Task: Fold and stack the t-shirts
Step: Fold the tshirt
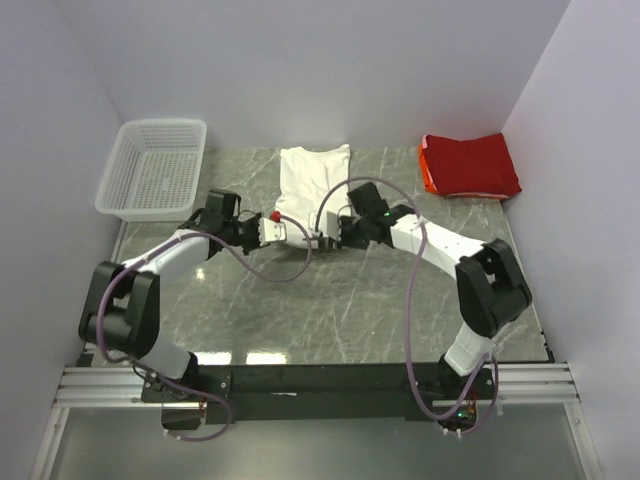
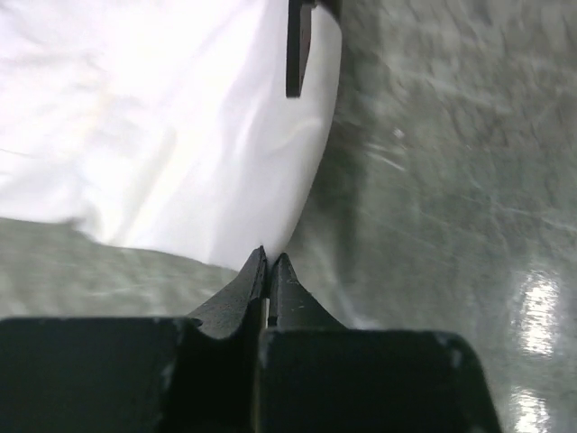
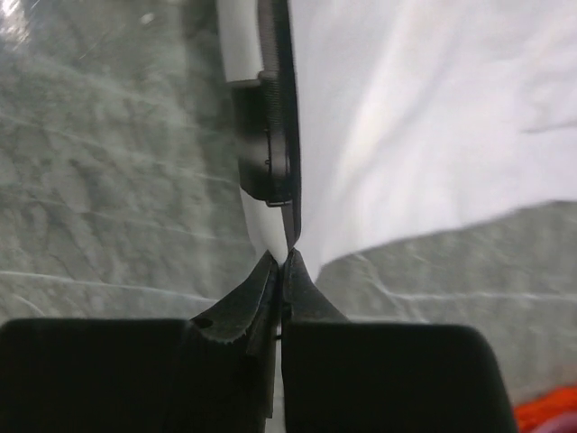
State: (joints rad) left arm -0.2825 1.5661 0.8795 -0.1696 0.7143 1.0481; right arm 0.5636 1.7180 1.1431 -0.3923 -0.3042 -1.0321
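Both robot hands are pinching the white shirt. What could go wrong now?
The left hand and right hand each pinch only the edge of the white shirt, so it might slip out when lifted. The hands also sit close together and could bump, or bunch the cloth.

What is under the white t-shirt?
Around the white t-shirt only the grey table shows. The left gripper and right gripper pinch its near edge. What lies beneath is hidden.

Far left: basket [image 1: 165, 124] on the desk [image 1: 340, 310].
Far middle: spread shirt [image 1: 305, 175].
Far right: folded shirt [image 1: 470, 165].
Spread shirt's near edge: left fingers [image 2: 243, 289], right fingers [image 3: 306, 289], side by side.
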